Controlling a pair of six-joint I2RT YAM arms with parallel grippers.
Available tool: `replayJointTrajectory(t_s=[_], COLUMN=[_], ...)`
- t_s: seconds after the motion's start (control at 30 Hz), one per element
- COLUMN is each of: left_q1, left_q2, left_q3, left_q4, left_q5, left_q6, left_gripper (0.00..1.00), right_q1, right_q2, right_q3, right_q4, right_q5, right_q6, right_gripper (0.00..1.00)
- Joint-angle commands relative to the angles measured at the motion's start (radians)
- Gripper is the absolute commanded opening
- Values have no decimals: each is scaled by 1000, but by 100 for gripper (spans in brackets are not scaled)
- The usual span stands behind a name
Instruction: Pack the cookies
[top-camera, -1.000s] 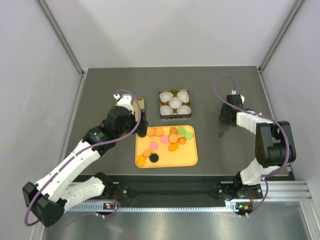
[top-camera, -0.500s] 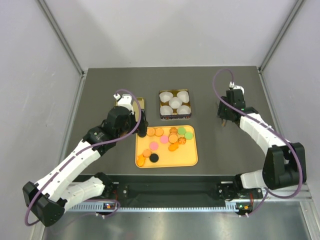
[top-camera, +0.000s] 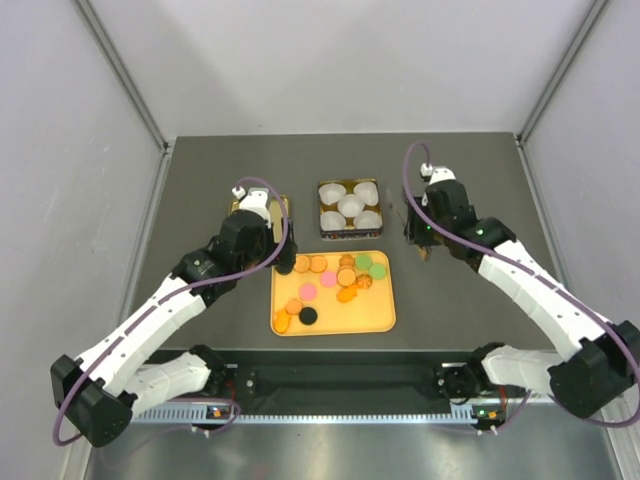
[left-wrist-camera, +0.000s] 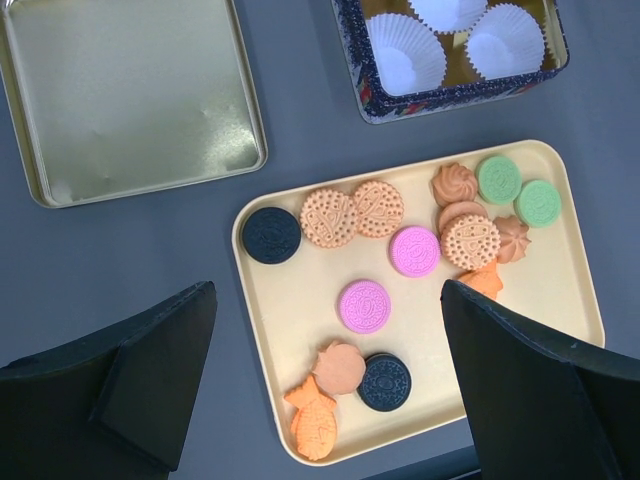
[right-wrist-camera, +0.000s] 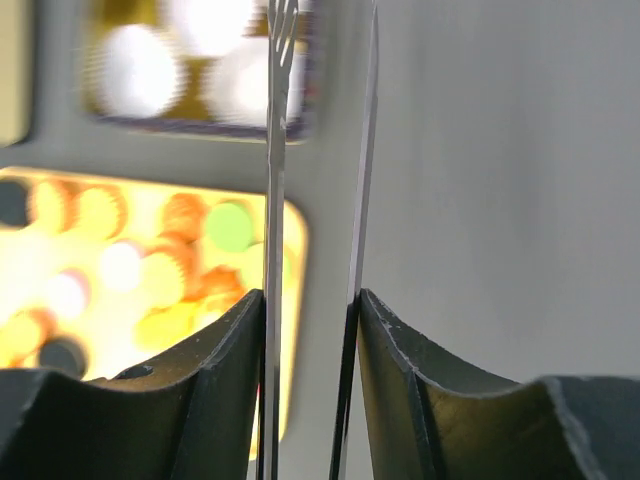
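Observation:
The cookies (top-camera: 335, 280), orange, tan, pink, green and black, lie on a yellow tray (top-camera: 385, 320). They show sharply in the left wrist view (left-wrist-camera: 364, 305) on the tray (left-wrist-camera: 285, 340). My left gripper (top-camera: 285, 262) is open and empty, above the tray's left part (left-wrist-camera: 328, 300). My right gripper (top-camera: 420, 245) is shut on thin metal tongs (right-wrist-camera: 273, 200), just right of the tray's far right corner. In the right wrist view the cookies (right-wrist-camera: 150, 270) are blurred, left of the tong blades. The gripper (right-wrist-camera: 310, 300) hovers over bare table.
A dark square tin (top-camera: 349, 232) with several white paper cups stands behind the tray; it also shows in the left wrist view (left-wrist-camera: 450, 95). Its gold lid (top-camera: 280, 205) lies to the left, inner side up (left-wrist-camera: 130, 90). Grey walls enclose the table.
My right arm has swung left from the table's right side to beside the tin and tray, carrying the tongs. My left gripper has barely shifted.

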Motion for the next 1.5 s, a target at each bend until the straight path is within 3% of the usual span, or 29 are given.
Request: replayJointTrajectory(t_s=[0.0,0.33,0.57,1.47], left_q1=[6,16,20,31], left_q2=[9,18,37,35], left_q3=[48,87,100,75], left_q4=[24,13,15,28], left_q5=[-22,-42,-34,-13], left_q6=[19,29,29,28], left_gripper=[99,99,99,99], right_q1=[97,397,533,608], right_q2=[-55,-76,-36,77], right_q3=[87,97,119,106], right_q4=[-86,-240,-283,-289], right_q5=[-8,12,61,87], right_q6=[-9,39,60,43], right_gripper=[40,39,41,48])
